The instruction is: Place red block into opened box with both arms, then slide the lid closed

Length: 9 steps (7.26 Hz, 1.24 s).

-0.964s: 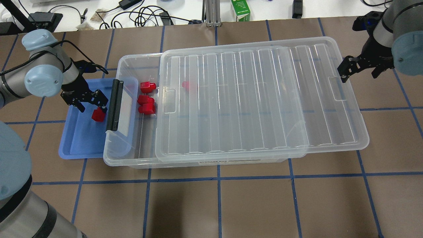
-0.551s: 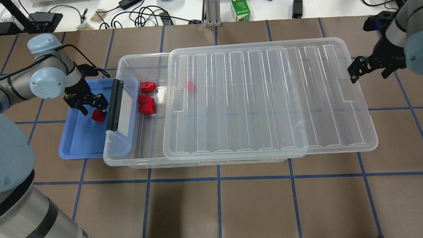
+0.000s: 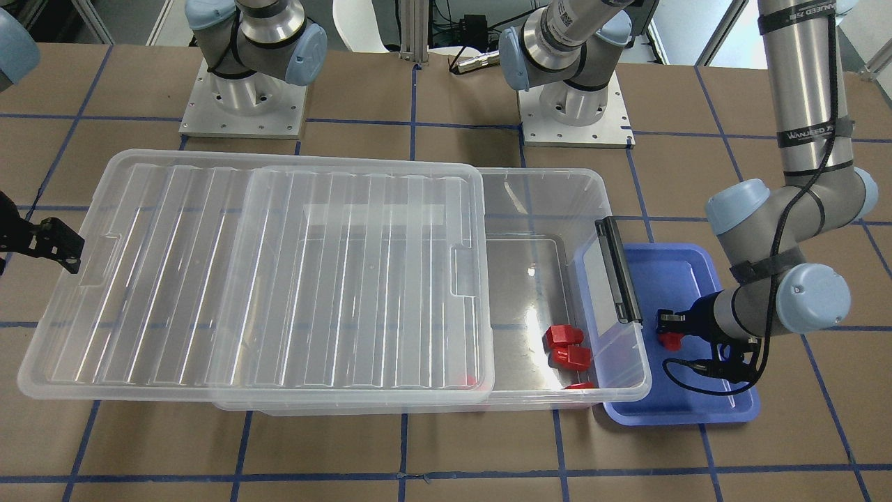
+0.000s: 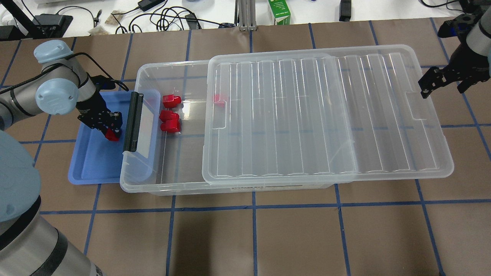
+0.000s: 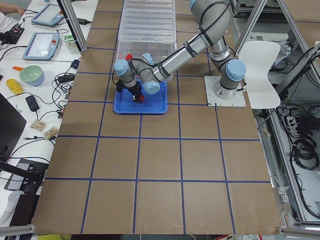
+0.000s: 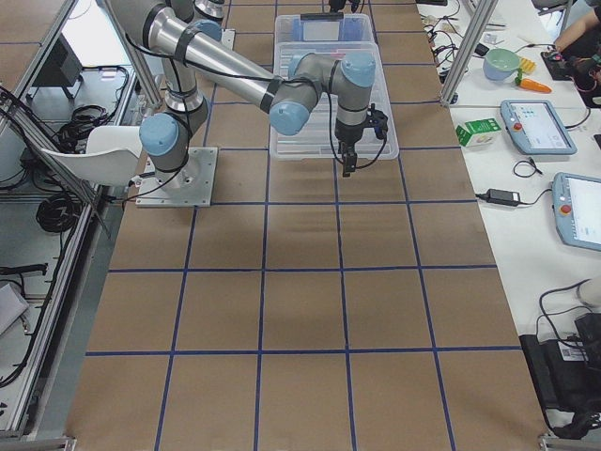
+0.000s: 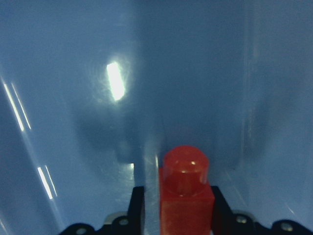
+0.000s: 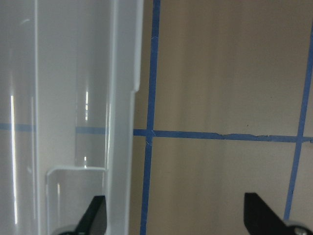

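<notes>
A red block [image 7: 186, 191] lies in the blue tray [image 4: 92, 165], and my left gripper [image 4: 111, 129] is closing around it, its black fingers not yet gripping it. The clear box [image 4: 153, 188] is open at its latch end, where three red blocks [image 4: 170, 101] lie on the floor; a further one [image 4: 219, 99] shows through the lid. The ribbed lid [image 4: 326, 115] rests on the box, shifted far right and overhanging it. My right gripper [image 4: 444, 86] is open at the lid's right short end, one finger [image 8: 98, 213] against the rim by the notch.
The box's black latch bar [image 4: 132, 122] overlaps the blue tray's right side, close to my left gripper. A green carton [image 4: 279, 11] and cables lie beyond the table's far edge. Brown table with blue tape lines stretches in front of the box.
The lid has slid to the right along with my right gripper, widening the opening. My left gripper's fingers are closing around the red block in the tray.
</notes>
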Each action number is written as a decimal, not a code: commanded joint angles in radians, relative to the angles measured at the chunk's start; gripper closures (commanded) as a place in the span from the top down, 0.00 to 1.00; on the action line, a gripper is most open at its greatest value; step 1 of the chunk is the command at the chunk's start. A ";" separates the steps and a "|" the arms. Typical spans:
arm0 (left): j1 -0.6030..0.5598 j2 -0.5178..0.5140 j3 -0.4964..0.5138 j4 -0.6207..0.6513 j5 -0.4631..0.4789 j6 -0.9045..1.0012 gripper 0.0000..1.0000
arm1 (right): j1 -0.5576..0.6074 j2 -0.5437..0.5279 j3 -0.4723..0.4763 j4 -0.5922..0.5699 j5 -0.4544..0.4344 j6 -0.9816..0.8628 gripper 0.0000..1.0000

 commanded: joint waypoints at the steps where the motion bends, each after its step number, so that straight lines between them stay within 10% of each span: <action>1: 0.000 0.027 0.018 -0.004 -0.005 -0.011 0.00 | -0.015 -0.001 0.002 0.000 0.004 -0.015 0.97; 9: -0.232 0.264 0.250 -0.300 -0.012 -0.278 0.00 | -0.013 -0.018 -0.006 0.002 -0.001 -0.014 1.00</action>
